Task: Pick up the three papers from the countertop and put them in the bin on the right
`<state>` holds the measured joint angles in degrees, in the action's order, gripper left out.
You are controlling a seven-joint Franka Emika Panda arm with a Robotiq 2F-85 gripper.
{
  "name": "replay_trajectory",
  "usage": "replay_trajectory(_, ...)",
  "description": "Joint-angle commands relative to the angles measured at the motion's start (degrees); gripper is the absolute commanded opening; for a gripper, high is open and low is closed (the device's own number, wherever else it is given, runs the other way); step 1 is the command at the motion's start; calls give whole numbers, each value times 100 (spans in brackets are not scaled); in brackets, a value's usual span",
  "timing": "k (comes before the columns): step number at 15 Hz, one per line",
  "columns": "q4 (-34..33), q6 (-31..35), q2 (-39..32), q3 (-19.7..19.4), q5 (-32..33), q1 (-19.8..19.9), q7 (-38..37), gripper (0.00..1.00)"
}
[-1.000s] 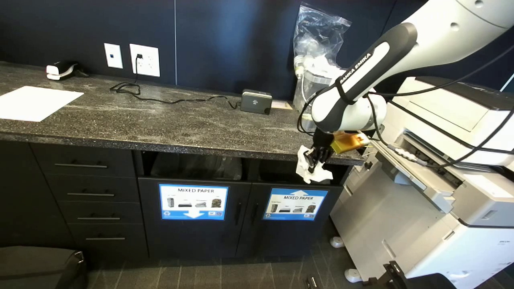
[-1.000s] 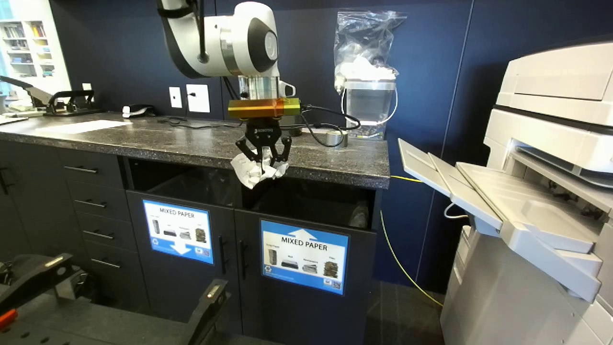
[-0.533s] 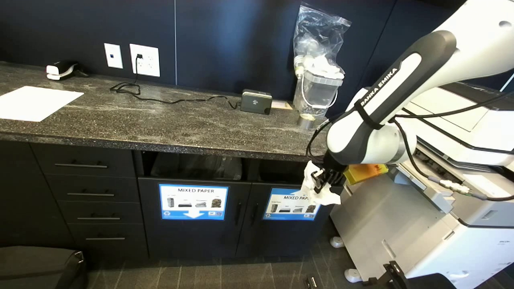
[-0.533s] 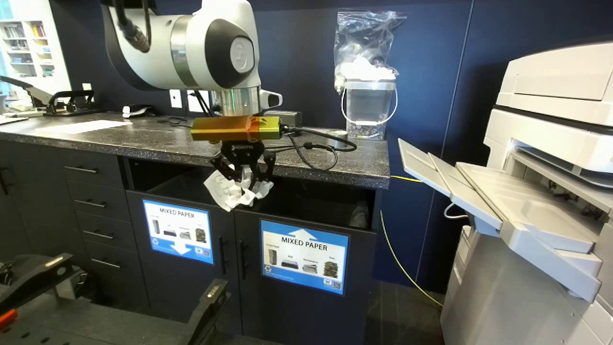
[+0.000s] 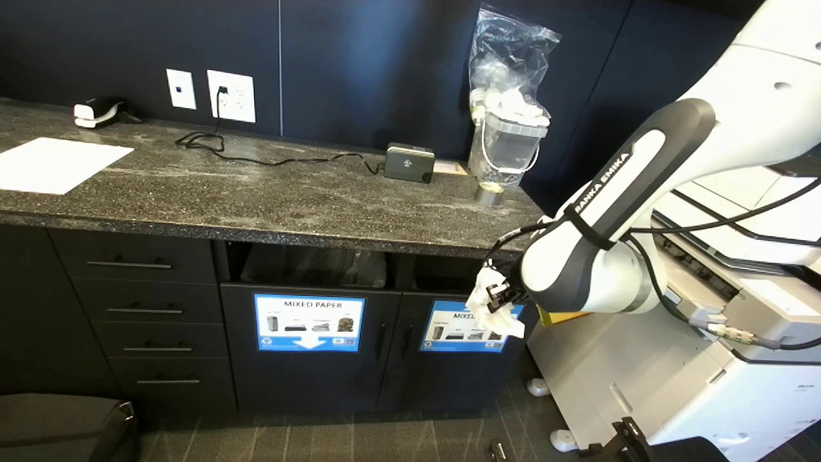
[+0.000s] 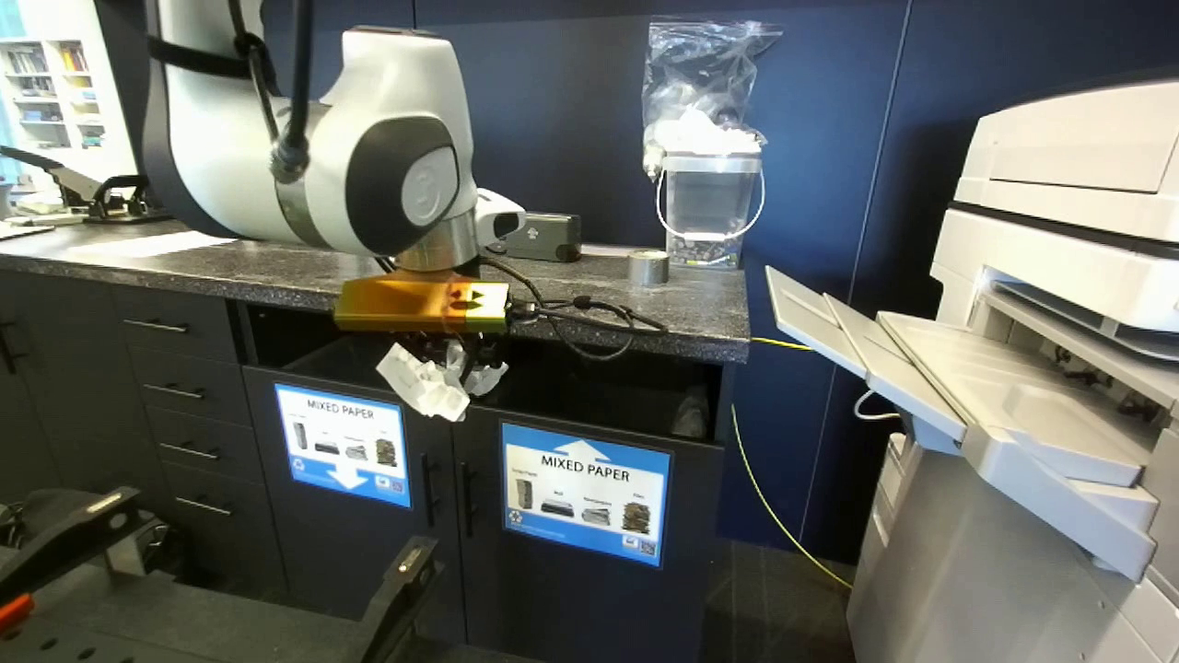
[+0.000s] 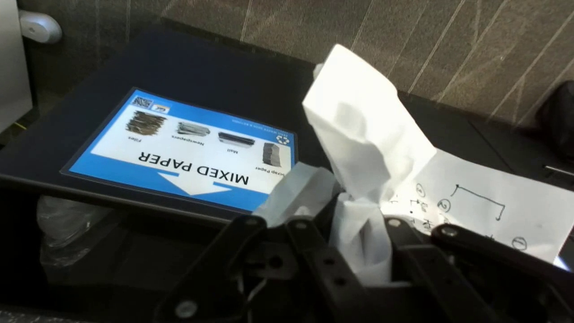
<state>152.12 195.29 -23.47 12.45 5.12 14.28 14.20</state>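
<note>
My gripper [image 7: 361, 215] is shut on a crumpled white paper [image 7: 372, 130] with handwriting on part of it. In both exterior views the crumpled paper [image 5: 505, 323] [image 6: 428, 382] hangs below the countertop edge, in front of the bin doors. The right bin's dark opening [image 6: 599, 387] is under the counter, above its "MIXED PAPER" sign [image 6: 589, 488]. In the wrist view that sign [image 7: 193, 148] is upside down, left of the paper. A flat white sheet [image 5: 61, 165] lies on the countertop [image 5: 288, 199] at the far left. The fingertips are mostly hidden in the exterior views.
A grey box [image 5: 409, 163], a tape roll [image 5: 489, 193] and a clear bucket with a bag [image 5: 510, 144] stand at the counter's back right. A stapler [image 5: 96, 113] is at the left. A printer [image 6: 995, 396] stands right of the cabinet. The left bin has its own opening [image 6: 341, 350].
The arm has lowered, bringing the crumpled paper below the counter edge and out from it. In the last half second the gripper has tilted toward the cabinet. The paper stays held.
</note>
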Motion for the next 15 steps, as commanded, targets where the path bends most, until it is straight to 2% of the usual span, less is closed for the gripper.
replay_trajectory(1, -123, 1121, -613, -267, 593, -75, -255, 4)
replay_trajectory(5, -384, 2217, -1258, -622, 905, -211, -380, 4)
replay_trajectory(12, -1088, 3903, -2658, -849, 1149, -296, -641, 4)
replay_trajectory(15, -1550, 4389, -3331, -891, 1146, -404, -702, 4)
